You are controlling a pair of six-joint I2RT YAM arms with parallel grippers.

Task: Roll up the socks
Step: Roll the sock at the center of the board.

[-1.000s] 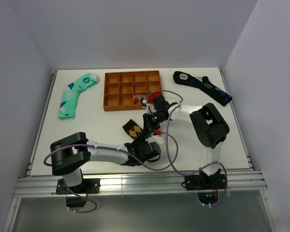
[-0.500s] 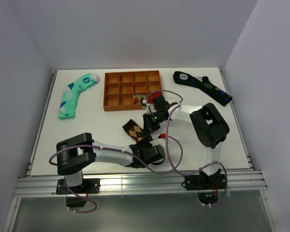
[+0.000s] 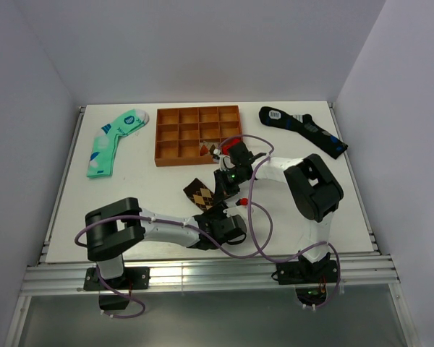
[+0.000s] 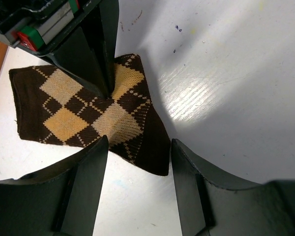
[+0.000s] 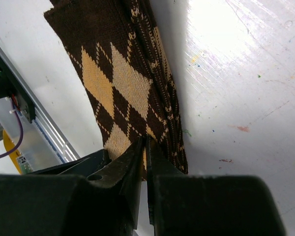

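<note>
Setting up the first roll!
The brown argyle fabric socks (image 4: 88, 115) lay just nearside of the orange wooden divided tray (image 3: 159, 137). My right gripper (image 5: 145, 142) was closed, tips pinning them; my left gripper (image 4: 138, 145) gaped astride their dark end. I wanted a full-width bite.

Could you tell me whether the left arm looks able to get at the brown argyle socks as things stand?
Probably yes. The left claw hangs open just over a corner of the socks, with nothing between them. The right claw, shut on the socks farther along, leaves that corner free.
</note>
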